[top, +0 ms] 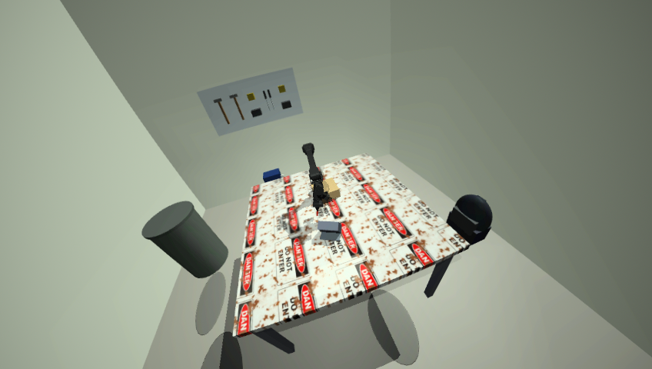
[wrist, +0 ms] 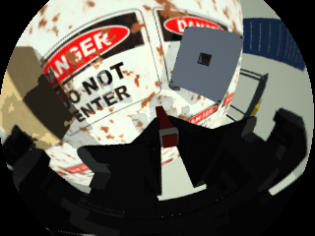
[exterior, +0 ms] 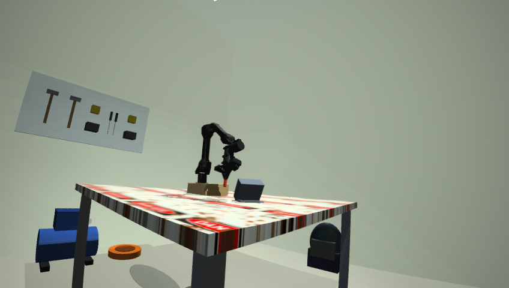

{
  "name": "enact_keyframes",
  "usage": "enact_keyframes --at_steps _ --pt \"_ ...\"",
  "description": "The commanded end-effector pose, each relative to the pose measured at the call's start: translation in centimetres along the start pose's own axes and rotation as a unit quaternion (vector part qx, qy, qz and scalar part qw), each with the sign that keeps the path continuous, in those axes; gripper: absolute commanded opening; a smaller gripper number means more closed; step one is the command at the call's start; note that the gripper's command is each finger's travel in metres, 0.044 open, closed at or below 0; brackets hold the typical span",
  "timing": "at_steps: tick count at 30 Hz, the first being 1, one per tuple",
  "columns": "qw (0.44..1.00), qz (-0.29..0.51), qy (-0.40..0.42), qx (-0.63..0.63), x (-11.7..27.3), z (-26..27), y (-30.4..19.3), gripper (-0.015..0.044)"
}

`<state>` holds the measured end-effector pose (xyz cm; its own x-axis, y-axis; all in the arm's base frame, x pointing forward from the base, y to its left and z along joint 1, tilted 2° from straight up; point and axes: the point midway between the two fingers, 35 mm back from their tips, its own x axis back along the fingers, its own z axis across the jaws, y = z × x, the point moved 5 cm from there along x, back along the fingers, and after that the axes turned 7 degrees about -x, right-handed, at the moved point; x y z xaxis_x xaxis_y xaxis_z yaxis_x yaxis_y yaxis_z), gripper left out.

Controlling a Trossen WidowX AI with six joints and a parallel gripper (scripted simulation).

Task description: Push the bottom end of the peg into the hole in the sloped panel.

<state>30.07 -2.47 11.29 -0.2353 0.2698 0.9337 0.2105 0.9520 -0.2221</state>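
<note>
Danger-sign table [top: 315, 292] as landmark, black robot arm [top: 311, 160] over its far part, grey sloped block [top: 329, 227] on it, dark green bin [top: 183, 242] to its left, black helmet-like object [top: 470, 217] by its right corner

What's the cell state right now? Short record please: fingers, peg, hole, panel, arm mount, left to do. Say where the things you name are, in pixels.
fingers [top: 317, 209] [exterior: 225, 177]: shut on the peg
peg [exterior: 225, 183] [wrist: 167, 137]: red, flat-sided, lifted off the table [top: 292, 292] [exterior: 160, 203] [wrist: 113, 105], outside the hole
hole [wrist: 205, 59]: square, dark, nothing in it
panel [top: 328, 227] [exterior: 249, 190] [wrist: 209, 81]: gray, sloped face, on the table
arm mount: tan block [top: 333, 187] [exterior: 197, 188] [wrist: 30, 93] by the arm's foot
left to do: align, insert, release, back away
</note>
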Motion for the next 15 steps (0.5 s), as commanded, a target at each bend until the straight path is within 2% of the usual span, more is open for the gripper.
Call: enact_keyframes --at_steps 1,15 --pt "1.0 0.007 -0.009 0.022 -0.1 0.2 0.3 0.0" --pt "0.994 0.025 -0.048 0.099 0.0 0.5 1.8 0.0"
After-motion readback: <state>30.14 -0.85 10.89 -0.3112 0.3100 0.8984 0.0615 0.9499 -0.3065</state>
